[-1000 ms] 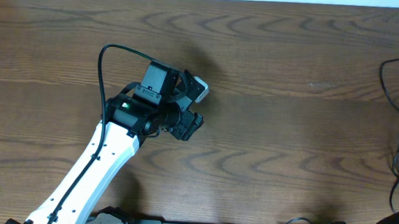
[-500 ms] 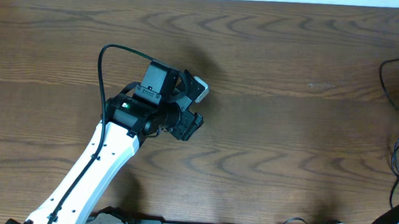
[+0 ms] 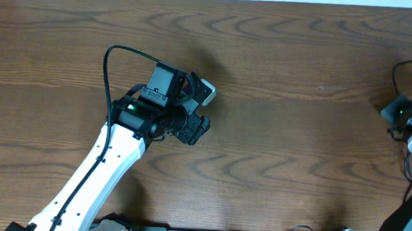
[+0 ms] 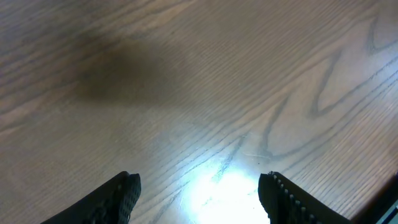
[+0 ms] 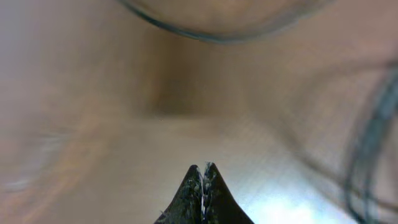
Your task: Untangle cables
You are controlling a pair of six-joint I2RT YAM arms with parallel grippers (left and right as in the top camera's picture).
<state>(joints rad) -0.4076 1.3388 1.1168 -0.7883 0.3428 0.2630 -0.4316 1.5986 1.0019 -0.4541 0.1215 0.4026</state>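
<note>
Thin cables point(image 5: 214, 38) look light and limp, best pinched at a free loop; right hand point(image 5: 203, 171) is closed empty, left hand point(image 4: 199, 186) open.

A brown wood-grain table point(image 3: 276, 134) bears thin black cables point(image 3: 402, 64) along its right edge.

free: bare table point(image 3: 298, 135) mid-span | blocked: left arm point(image 3: 95, 173) at left, cables point(image 3: 401, 66) at right edge

Overhead looks straight down on the brown wood-grain counter point(image 3: 276, 134). The left wrist view looks past the left black end effector point(image 4: 199, 185) at that counter, close, toward nine o'clock. The blurred right wrist view skims it at three o'clock.
</note>
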